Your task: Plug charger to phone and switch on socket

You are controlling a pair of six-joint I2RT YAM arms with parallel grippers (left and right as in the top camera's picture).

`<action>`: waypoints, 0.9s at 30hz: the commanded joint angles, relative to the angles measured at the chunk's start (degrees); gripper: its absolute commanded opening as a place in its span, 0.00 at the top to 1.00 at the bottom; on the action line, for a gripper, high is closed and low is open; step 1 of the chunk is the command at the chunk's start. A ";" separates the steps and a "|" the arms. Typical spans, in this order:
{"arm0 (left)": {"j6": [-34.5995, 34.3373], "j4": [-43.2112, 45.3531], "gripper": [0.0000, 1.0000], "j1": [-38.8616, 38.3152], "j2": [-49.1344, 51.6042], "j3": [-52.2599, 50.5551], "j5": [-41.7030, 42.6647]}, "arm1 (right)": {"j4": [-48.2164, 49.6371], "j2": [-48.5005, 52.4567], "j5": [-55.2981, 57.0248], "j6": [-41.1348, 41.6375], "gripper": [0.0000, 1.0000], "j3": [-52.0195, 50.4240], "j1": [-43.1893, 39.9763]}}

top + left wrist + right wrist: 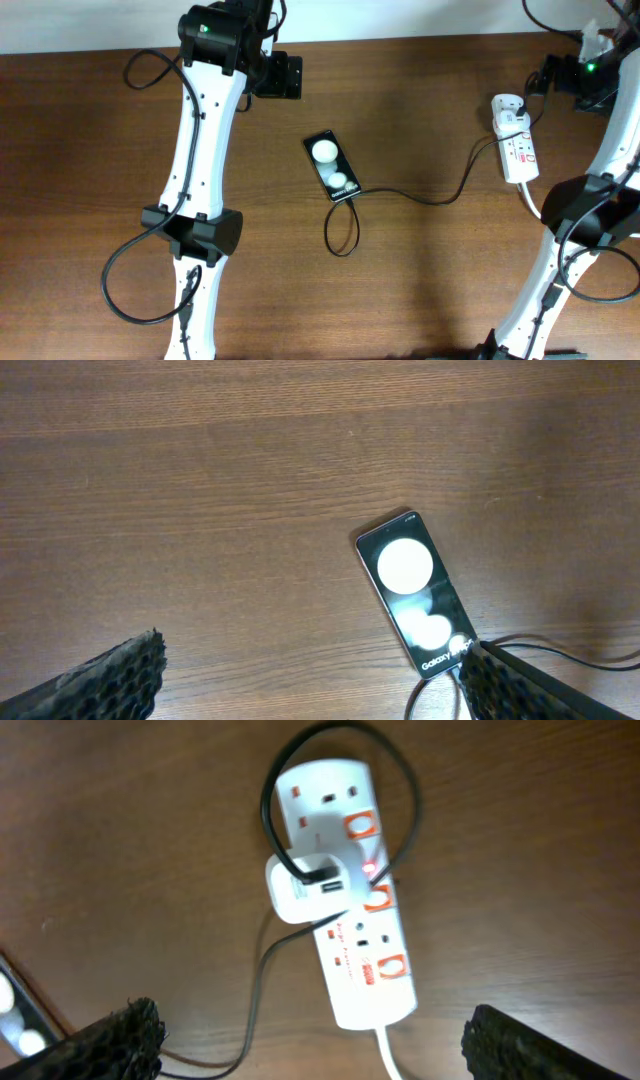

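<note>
The black phone (pixel 332 166) lies flat mid-table, with two white spots on its screen; it also shows in the left wrist view (pixel 413 590). The thin black charger cable (pixel 420 198) meets the phone's near end, makes a loop and runs right to the white adapter (pixel 305 890). The adapter is plugged into the white socket strip (pixel 517 142), which the right wrist view shows too (pixel 360 970). A small red light glows beside the adapter. My left gripper (pixel 280 75) (pixel 312 660) is open and empty behind the phone. My right gripper (pixel 560 75) (pixel 310 1020) is open and empty above the strip.
The strip's thick white cord (pixel 533 202) runs toward the right arm's base. A spare loop of black cable (pixel 340 780) lies over the strip's far end. Bare wooden table (pixel 430 290) lies around the phone.
</note>
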 commanded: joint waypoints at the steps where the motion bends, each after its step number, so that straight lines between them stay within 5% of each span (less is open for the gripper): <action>1: 0.70 -0.07 0.01 0.20 -0.31 1.11 -0.74 | -3.37 -1.86 6.88 5.53 0.01 9.46 -0.20; 7: 0.70 -0.09 0.01 0.20 -0.31 1.11 -0.74 | -3.37 -9.84 8.11 9.22 0.02 9.49 0.00; 27: 0.72 -0.09 0.01 0.20 -0.31 1.11 -2.78 | -3.34 -9.79 8.11 9.18 0.01 9.16 -0.02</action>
